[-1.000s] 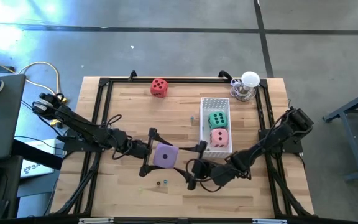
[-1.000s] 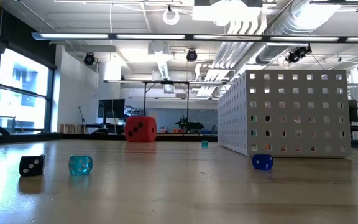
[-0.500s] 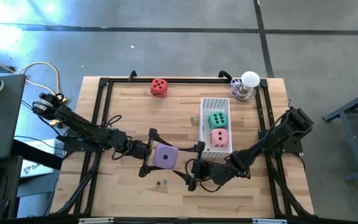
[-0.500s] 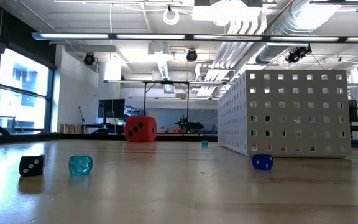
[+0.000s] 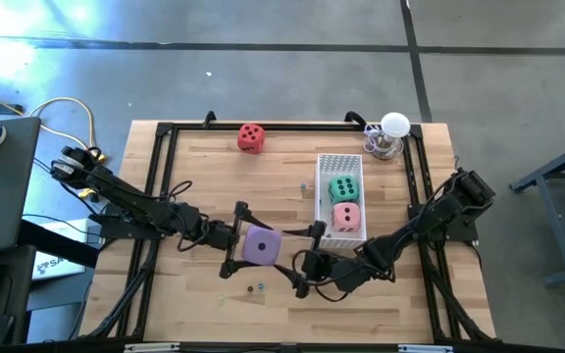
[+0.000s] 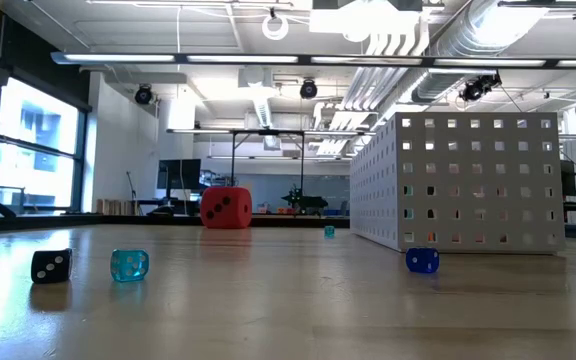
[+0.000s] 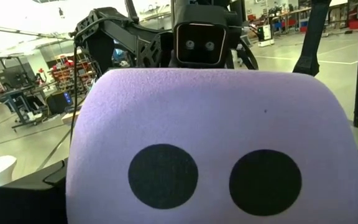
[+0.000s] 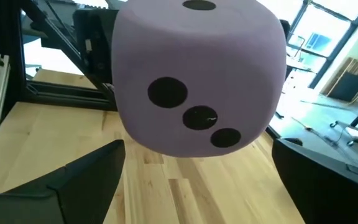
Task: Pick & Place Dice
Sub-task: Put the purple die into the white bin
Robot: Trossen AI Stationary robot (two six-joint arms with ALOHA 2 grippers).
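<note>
The purple die (image 5: 261, 245) hangs above the table's near middle, held by my left gripper (image 5: 246, 241), which reaches in from the left. It fills the left wrist view (image 7: 216, 155), two pips facing the camera. My right gripper (image 5: 304, 261) is open just right of it. Its fingers (image 8: 86, 180) stand wide apart to either side of the die (image 8: 197, 74) without touching. The green die (image 5: 342, 188) and pink die (image 5: 346, 217) lie in the white perforated box (image 5: 339, 162). The red die (image 5: 251, 137) rests on the table near the far edge. My left gripper pinches the purple die between its two fingers, one on the far side (image 5: 240, 212) and one on the near side (image 5: 230, 267). The fingers come in level from the table's left. The die is lifted clear; bare wood shows beneath it in the right wrist view.
Tiny dice lie on the table near the front edge (image 5: 255, 288); the low view shows a black one (image 6: 51, 265), a cyan one (image 6: 129, 265) and a blue one (image 6: 422, 260). A silvery stand with a white ball (image 5: 390, 135) sits at the far right corner. A black frame rims the table.
</note>
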